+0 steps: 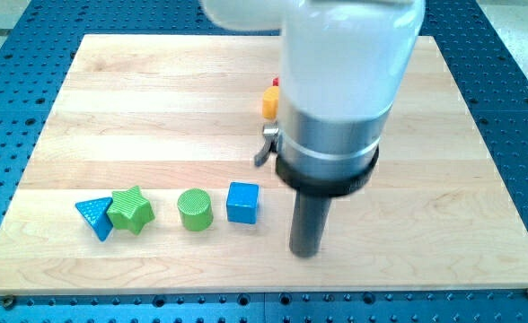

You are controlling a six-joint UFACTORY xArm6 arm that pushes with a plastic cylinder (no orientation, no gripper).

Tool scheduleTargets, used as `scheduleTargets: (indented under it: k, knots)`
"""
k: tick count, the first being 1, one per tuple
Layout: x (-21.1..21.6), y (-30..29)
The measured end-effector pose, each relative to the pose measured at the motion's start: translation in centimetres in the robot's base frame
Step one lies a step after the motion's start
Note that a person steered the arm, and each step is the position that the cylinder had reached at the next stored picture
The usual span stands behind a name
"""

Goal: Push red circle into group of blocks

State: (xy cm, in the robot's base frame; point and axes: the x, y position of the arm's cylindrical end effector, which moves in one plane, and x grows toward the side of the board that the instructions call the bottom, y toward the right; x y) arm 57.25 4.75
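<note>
My tip (306, 252) rests on the wooden board (138, 117) near the view's bottom, right of the blue cube (242, 202). Left of the cube, in a row, stand a green cylinder (195, 209), a green star (131, 209) and a blue triangle (94, 217). A yellow block (270, 103) and a sliver of a red block (276, 82) show at the arm's left edge, near the view's top. The arm hides most of both, so their shapes cannot be made out.
The arm's wide white and dark body (345, 81) covers the board's middle and top. A small grey lever (266, 148) sticks out of its left side. A blue perforated table (515, 81) surrounds the board.
</note>
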Motion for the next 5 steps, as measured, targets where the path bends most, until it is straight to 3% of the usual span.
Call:
scheduleTargets:
  k: [2, 3, 4, 5]
  knots:
    - [-3.5, -4.9]
    - [-4.1, -11.7]
    - [-6.9, -7.5]
    - [-10.6, 2.8]
